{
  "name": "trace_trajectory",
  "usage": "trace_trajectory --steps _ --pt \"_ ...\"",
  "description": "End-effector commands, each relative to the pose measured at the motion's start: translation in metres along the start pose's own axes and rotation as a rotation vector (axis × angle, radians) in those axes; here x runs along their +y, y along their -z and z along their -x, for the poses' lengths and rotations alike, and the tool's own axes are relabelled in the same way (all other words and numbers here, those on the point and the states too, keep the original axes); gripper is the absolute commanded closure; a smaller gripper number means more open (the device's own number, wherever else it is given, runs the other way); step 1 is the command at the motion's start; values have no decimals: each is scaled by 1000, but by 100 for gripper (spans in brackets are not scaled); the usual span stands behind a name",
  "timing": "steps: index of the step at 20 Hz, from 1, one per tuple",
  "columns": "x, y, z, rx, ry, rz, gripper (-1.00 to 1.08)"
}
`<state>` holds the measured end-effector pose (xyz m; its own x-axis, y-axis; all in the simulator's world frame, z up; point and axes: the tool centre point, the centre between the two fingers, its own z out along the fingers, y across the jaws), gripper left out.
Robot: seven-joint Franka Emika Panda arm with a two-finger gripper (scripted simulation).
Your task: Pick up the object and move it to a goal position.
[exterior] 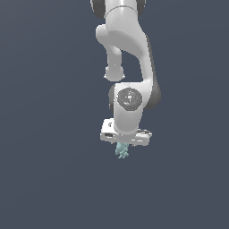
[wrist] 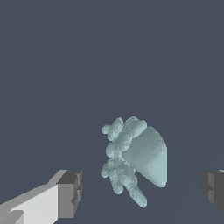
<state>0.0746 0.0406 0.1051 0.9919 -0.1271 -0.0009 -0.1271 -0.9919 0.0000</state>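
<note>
The object is a small pale teal clump with a smooth cone-like side and lumpy, spiky edges. In the wrist view it lies between my two dark finger pads, with a clear gap on each side. My white gripper is open and touches nothing. In the exterior view the object shows just under the white hand of the gripper, which points straight down over it. The fingers themselves are hard to make out in that view.
A plain dark blue-grey surface fills both views. The white arm comes down from the top of the exterior view.
</note>
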Motion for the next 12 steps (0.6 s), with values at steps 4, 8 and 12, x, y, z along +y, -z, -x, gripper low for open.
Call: trace_trajectory --steps 4,8,12 --pt "0 -10 0 0 -1 0 -92" --pt "0 -33 0 1 -1 0 -92" --pt "0 -48 0 1 -2 0 -92"
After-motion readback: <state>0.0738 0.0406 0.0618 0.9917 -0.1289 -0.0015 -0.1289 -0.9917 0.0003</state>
